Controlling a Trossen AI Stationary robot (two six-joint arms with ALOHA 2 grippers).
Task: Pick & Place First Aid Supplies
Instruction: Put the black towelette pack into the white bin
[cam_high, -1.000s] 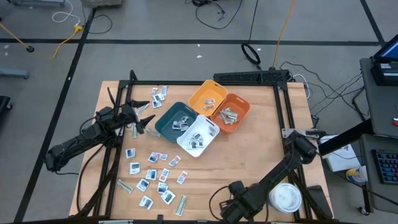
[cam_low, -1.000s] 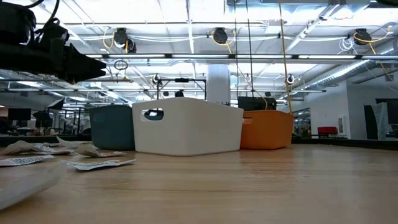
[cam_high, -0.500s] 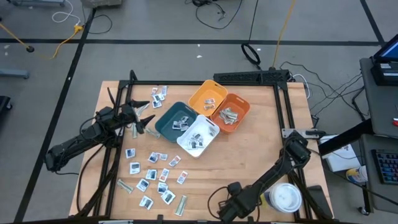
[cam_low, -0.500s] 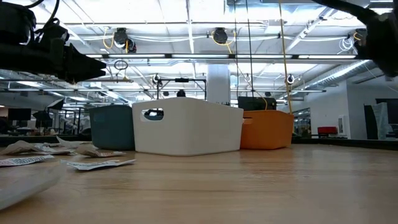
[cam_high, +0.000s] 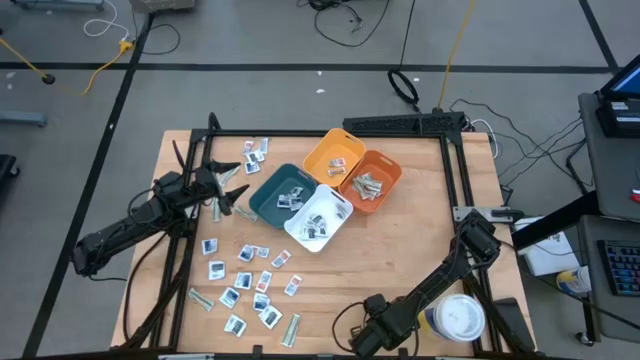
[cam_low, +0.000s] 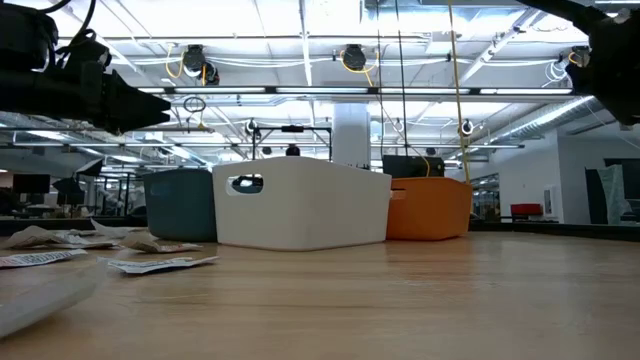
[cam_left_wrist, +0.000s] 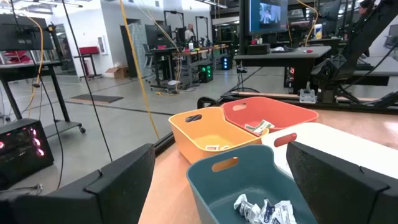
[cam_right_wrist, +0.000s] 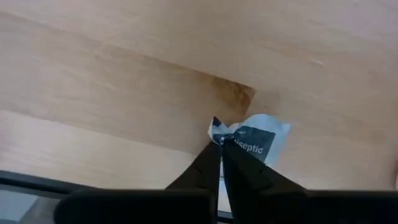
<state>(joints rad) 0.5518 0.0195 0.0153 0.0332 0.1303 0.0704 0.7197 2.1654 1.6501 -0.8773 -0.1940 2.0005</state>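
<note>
Gripping a crumpled antiseptic packet at the table's near edge, the right gripper is closed; the left gripper hovers open beside the teal bin.

Small white square packets with blue and red marks are lying flat and scattered at about 8 o'clock of the tabletop, narrow grey-green strips lying among them. More packets are lying at 11 o'clock. One crumpled white packet printed "iseptic" is lying on the wood at 6 o'clock, its corner being pinched
</note>
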